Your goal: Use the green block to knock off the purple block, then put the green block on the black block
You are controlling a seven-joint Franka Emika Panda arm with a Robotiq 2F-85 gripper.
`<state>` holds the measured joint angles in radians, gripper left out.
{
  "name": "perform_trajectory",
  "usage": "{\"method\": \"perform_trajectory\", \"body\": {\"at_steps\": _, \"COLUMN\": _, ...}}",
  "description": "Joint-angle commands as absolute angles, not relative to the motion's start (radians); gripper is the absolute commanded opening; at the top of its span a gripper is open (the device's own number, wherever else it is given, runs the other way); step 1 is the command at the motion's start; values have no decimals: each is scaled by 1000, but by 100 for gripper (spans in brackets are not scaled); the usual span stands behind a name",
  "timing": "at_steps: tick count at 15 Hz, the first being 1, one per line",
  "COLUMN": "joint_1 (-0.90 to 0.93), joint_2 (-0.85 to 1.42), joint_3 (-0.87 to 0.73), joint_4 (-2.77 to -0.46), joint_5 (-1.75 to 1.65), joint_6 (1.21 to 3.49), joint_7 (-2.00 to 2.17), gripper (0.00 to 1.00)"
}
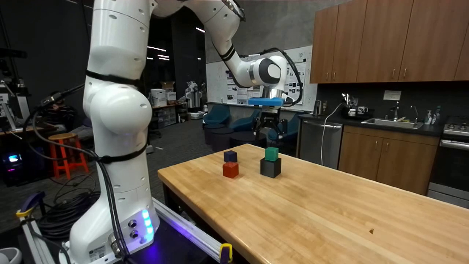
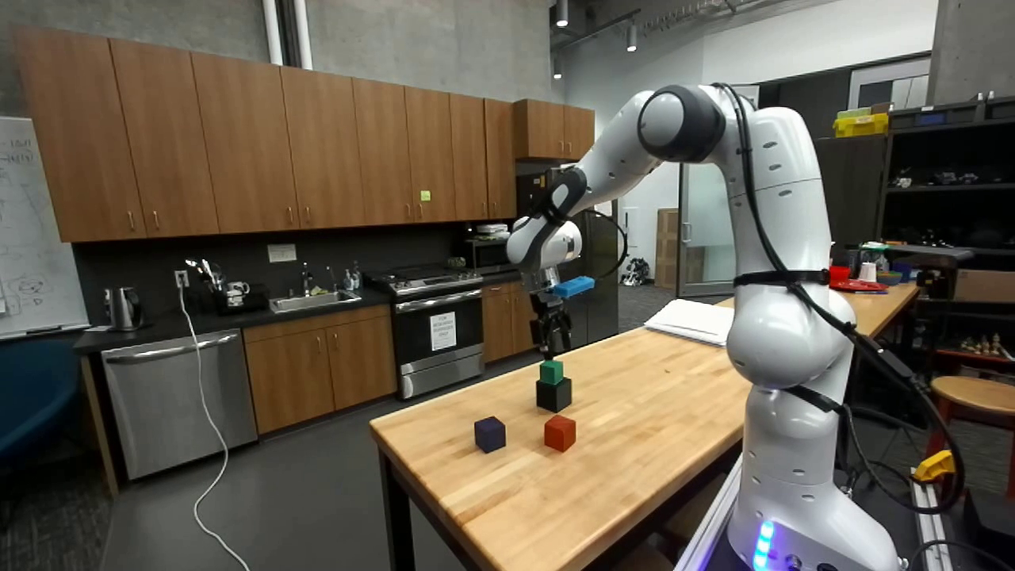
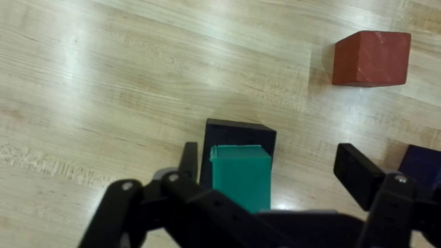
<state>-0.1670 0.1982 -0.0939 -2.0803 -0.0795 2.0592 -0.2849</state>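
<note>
The teal-green block (image 1: 271, 154) rests on top of the larger black block (image 1: 270, 169); both exterior views show this stack on the table. The purple block (image 2: 490, 434) is a dark cube standing on the tabletop, apart from the stack. It also shows at the right edge of the wrist view (image 3: 418, 164), partly hidden by a finger. My gripper (image 1: 268, 135) is open and empty above the stack. In the wrist view the green block (image 3: 242, 179) and black block (image 3: 237, 134) lie between the spread fingers, nearer one finger; the gripper's linkage hides their lower part.
A red cube (image 2: 560, 433) stands on the wooden table (image 2: 634, 444) near the purple block. The stack stands near the table's edge on the kitchen side. A white stack of paper or cloth (image 2: 691, 321) lies farther along the table. A small brown bit (image 1: 371, 231) lies on the tabletop.
</note>
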Motion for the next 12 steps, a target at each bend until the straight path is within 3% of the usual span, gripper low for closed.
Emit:
{"method": "perform_trajectory", "body": {"at_steps": 1, "joint_1": -138, "joint_2": 56, "joint_3": -92, "joint_4": -2206, "joint_5": -60, "joint_6": 2098, "joint_7": -179, "gripper": 100}}
{"method": "perform_trajectory", "body": {"at_steps": 12, "joint_1": -95, "joint_2": -274, "joint_3": -83, "joint_4": -2456, "joint_5": -75, "joint_6": 2100, "joint_7": -57, "gripper": 100}}
